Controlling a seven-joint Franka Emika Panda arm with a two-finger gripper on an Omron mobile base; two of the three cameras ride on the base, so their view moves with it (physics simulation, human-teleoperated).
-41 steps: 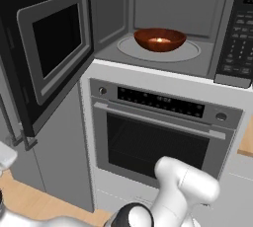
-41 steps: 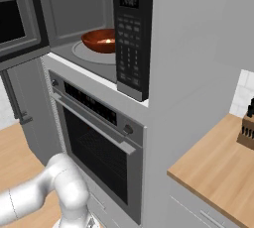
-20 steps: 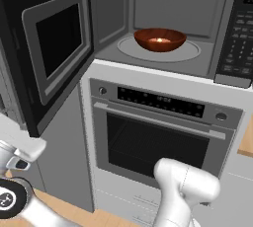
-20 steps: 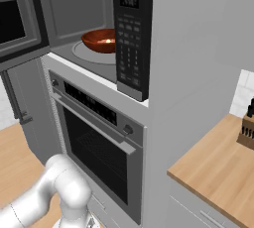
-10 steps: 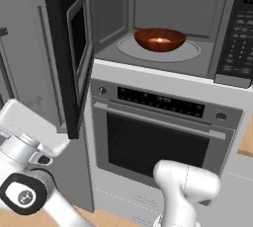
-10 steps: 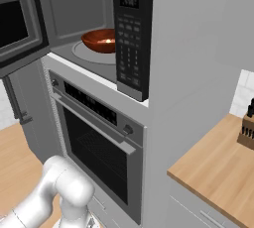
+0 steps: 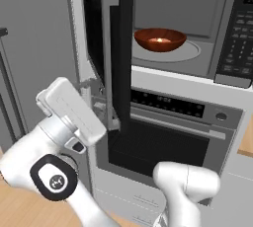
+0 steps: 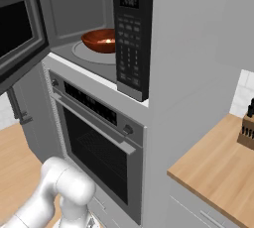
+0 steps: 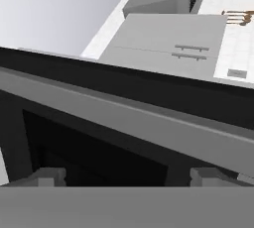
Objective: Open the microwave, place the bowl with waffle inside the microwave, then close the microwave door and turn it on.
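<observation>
1. The microwave (image 7: 197, 33) is built in above a steel wall oven (image 7: 168, 137); its grey cavity is exposed, with the round turntable (image 7: 190, 53) visible inside.
2. The bowl (image 7: 160, 39), reddish-brown and glossy, sits on the turntable, roughly centred. A small pale waffle (image 7: 159, 39) lies in its bottom. In the right base view the bowl (image 8: 99, 40) shows partly behind the keypad strip (image 8: 130, 43).
3. The microwave door (image 7: 111, 58) is partly swung in, standing nearly edge-on in the left base view, with the grey vertical bar handle (image 7: 108, 48) facing the camera. In the right base view the door (image 8: 20, 33) shows its inner frame and dark window.
4. The gripper (image 9: 127, 177) sits close against the outer face of the door, beside the handle bar; its fingers (image 9: 47, 176) stand spread wide with nothing between them.
5. The white hand housing (image 7: 71, 110) is just beside the door's lower edge; contact cannot be confirmed.
6. A knife block (image 8: 247, 125) stands on the wooden counter (image 8: 218, 172) to the right.
</observation>
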